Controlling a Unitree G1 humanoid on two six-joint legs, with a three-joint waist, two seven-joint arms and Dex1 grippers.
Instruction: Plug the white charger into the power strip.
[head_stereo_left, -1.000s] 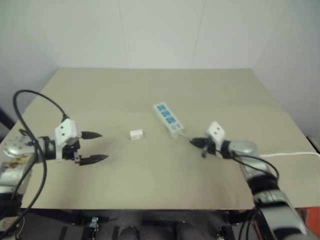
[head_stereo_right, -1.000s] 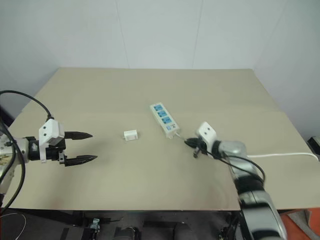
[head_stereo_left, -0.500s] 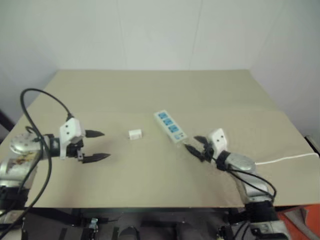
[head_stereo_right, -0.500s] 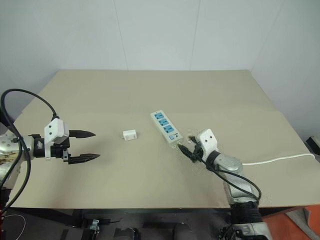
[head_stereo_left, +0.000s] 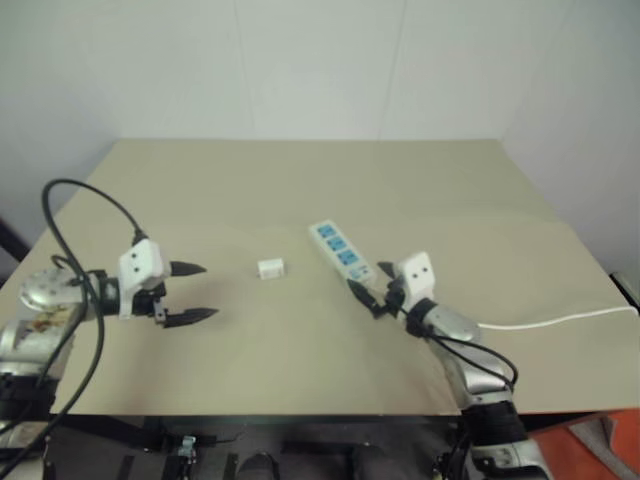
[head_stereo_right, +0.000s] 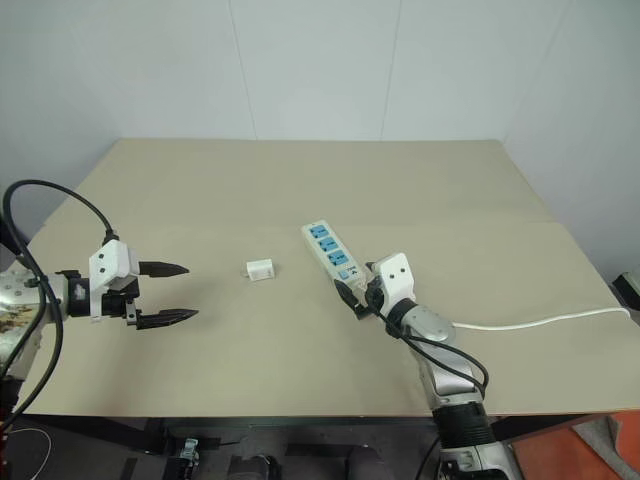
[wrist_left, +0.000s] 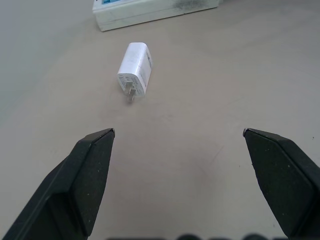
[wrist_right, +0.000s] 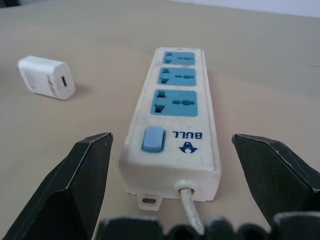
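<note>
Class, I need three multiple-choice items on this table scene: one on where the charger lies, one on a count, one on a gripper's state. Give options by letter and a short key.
1. Where does the white charger lie?
A. Between the left gripper and the power strip
B. Plugged into the strip
C. Held by a gripper

2. How many blue socket faces has the power strip?
A. Two
B. Three
C. Five

3. How is the right gripper?
A. Shut on the cord
B. Holding the charger
C. Open, a finger at either side of the strip's switch end

Key: 1 A, it lies loose on the table; 2 B, the right wrist view shows three; 3 C, fingers wide apart.
</note>
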